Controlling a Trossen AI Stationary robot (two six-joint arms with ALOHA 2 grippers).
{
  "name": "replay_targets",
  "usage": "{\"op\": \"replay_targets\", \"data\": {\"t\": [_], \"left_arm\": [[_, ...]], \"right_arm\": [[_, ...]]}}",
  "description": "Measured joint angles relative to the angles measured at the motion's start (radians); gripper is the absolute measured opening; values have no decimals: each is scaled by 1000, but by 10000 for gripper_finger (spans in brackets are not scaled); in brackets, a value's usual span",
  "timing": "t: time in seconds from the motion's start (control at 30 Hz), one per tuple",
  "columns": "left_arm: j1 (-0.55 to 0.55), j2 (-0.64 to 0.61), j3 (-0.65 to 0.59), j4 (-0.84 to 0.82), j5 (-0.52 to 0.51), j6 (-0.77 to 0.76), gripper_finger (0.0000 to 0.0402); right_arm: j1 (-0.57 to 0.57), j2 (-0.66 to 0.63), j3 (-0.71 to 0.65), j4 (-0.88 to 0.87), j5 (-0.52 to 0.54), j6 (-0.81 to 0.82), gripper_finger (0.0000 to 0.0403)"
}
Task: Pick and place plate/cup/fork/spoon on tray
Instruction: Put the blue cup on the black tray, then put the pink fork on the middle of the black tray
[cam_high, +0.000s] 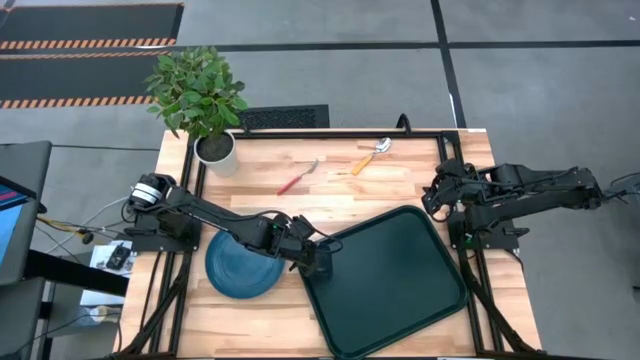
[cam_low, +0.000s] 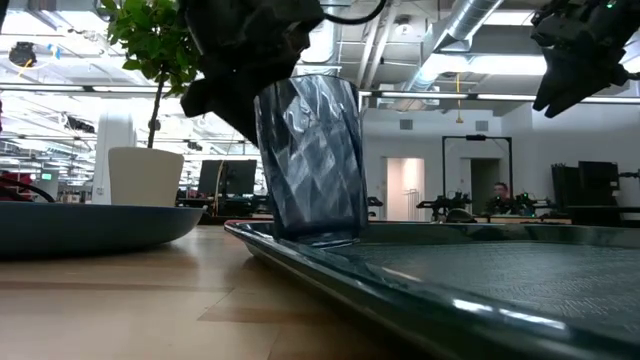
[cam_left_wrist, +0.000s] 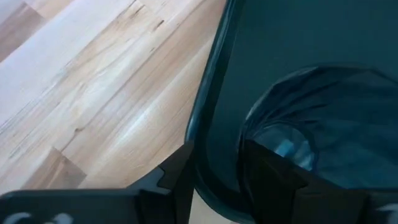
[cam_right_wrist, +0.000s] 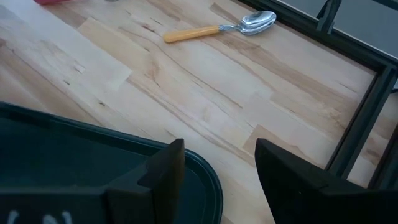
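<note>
The left hand (cam_high: 318, 256) is part open around the cup's rim, at the tray (cam_high: 400, 300) corner. Thin, light, probably slippery: hold gently. Right hand (cam_high: 435, 195) released, waiting.

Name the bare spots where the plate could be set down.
Most of the tray lies bare, right of the cup at its left edge, by the left gripper. Crowded: far table around fork, spoon.

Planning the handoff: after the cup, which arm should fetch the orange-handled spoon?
Right, probably. The right gripper hangs open above the table's right side, nearer the orange-handled silver spoon, which shows in its wrist view. The left gripper is part open around the rim of the see-through grey-blue cup at the dark green tray's edge.
</note>
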Motion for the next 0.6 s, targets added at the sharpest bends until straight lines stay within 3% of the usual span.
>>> {"op": "replay_targets", "data": {"t": [0.47,0.6], "left_arm": [[-1,-2,78,-100,-26,30,123],[-1,-2,152,-199,-8,90,124]], "right_arm": [[0,0,0,0,1,-4,221],[0,0,0,0,1,-14,221]]}}
